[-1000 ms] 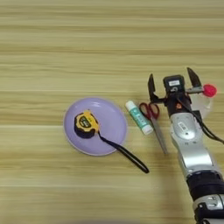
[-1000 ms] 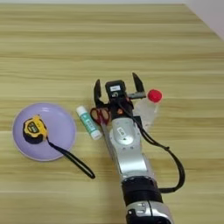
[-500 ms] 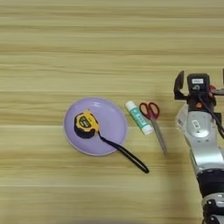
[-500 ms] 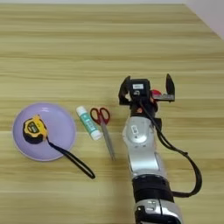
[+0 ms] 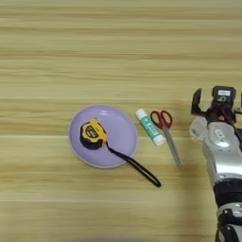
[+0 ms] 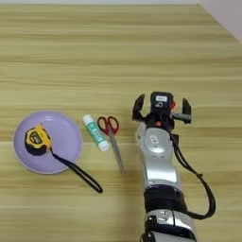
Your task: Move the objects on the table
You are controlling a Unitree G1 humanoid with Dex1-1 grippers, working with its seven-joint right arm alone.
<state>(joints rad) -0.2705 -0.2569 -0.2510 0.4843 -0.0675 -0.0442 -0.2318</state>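
Right gripper (image 6: 160, 108) sits over the wooden table (image 6: 118, 52), right of the other items, with its two black fingers spread wide apart. A red cap (image 6: 172, 105) shows between them, behind the gripper body. This is probably the clear bottle's cap, but the bottle body is hidden by the wrist. I cannot tell whether the fingers touch it. Judgement: the spread stance straddling the cap suits a grasp not yet closed, or a release.

Glue stick (image 6: 96, 133), white with a teal label, lies flat on the table, tilted diagonally, just beside the red-handled scissors (image 6: 111, 138). The scissors' handles are near the stick's upper end and their blades point toward the near edge. Both lie between the plate and the arm, apart from the gripper.

Purple plate (image 6: 66, 137) holds a yellow tape measure (image 6: 37, 139). Its black strap (image 6: 78, 171) trails over the rim onto the wood.

Count: one plate, one tape measure, one glue stick, one pair of scissors, one red cap.
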